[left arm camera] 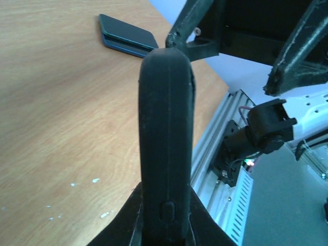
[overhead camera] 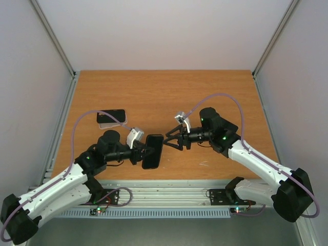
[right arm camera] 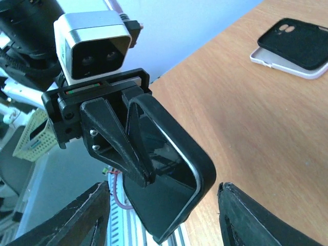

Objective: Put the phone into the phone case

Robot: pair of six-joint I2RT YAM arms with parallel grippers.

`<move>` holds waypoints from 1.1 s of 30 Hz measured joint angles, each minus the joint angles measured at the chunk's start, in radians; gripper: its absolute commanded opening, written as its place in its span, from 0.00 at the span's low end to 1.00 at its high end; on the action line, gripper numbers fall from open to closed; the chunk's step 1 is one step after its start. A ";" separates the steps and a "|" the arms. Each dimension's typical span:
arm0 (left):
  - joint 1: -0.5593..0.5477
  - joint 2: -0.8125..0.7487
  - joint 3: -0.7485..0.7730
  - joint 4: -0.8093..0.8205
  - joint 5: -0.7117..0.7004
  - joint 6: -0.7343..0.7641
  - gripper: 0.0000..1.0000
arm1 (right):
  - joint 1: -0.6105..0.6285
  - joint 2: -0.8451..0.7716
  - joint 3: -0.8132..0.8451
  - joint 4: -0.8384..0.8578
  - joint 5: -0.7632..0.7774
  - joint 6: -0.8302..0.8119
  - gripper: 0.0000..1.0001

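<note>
Gripping the case [overhead camera: 153, 154] tight in my left gripper [overhead camera: 145, 151], long axis crosswise to my reach, glossy phone [right arm camera: 164, 149] apparently seated inside. My right gripper [overhead camera: 167, 140] sits just right of the case, jaws apart, empty, facing its free long edge.

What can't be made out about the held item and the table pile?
Held black case: whether a phone sits fully inside; left wrist view shows only its edge, the left gripper covers part in the right wrist view.
White item: phone or case unclear; the second black case covers most of it.
</note>
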 measured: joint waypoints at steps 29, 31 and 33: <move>-0.007 0.089 0.010 0.098 0.068 0.002 0.00 | -0.012 0.060 0.060 -0.178 -0.031 -0.140 0.01; -0.009 0.116 0.024 0.088 0.042 0.006 0.00 | -0.012 0.060 0.060 -0.187 0.018 -0.139 0.02; -0.010 0.142 0.036 0.077 0.006 -0.001 0.00 | -0.012 0.060 0.059 -0.196 0.081 -0.138 0.17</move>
